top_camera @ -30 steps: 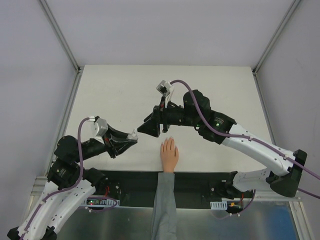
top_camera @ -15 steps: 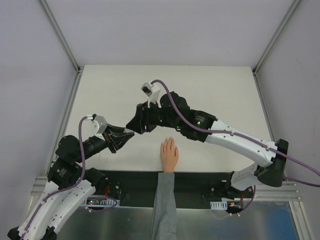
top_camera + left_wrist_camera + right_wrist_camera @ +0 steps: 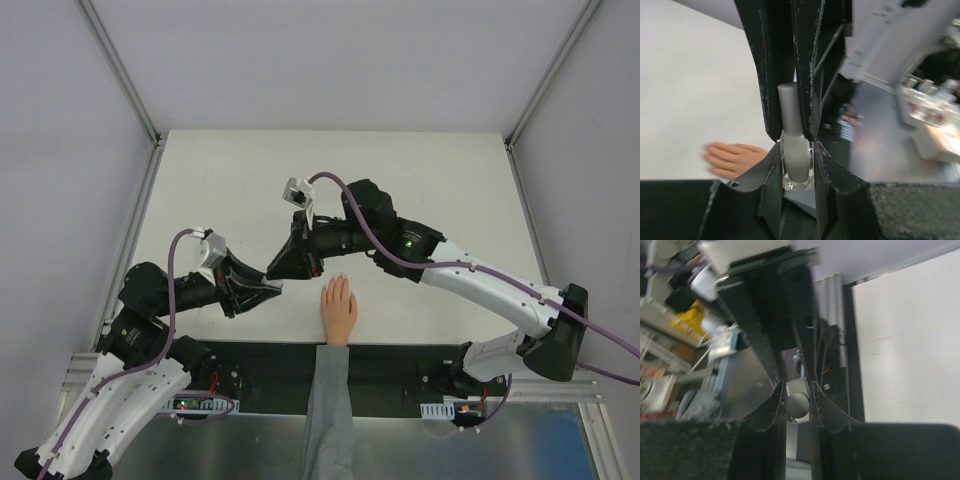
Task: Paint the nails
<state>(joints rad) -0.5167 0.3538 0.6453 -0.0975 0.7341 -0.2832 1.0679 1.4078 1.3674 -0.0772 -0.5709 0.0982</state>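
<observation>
A small peach hand (image 3: 338, 305) with a grey sleeve (image 3: 325, 410) lies flat at the table's near edge, fingers pointing away. Its nails are pale. The hand also shows blurred in the left wrist view (image 3: 732, 157). My left gripper (image 3: 270, 288) (image 3: 796, 152) is shut on a small clear bottle of pale grey polish (image 3: 796, 162), held just left of the hand. My right gripper (image 3: 277, 268) (image 3: 797, 387) meets it from the other side, its fingers (image 3: 807, 75) pressed on the bottle's grey cap (image 3: 788, 107) (image 3: 798, 404).
A black strip (image 3: 410, 362) with the arm bases runs along the near edge, under the sleeve. Metal frame posts (image 3: 125, 75) rise at the back corners. Beyond the table, the wrist views show a cluttered bench (image 3: 930, 105).
My right arm swung left to the left gripper, and its jaws closed from wide open onto the bottle's cap. My left gripper shifted slightly with the bottle still in it.
</observation>
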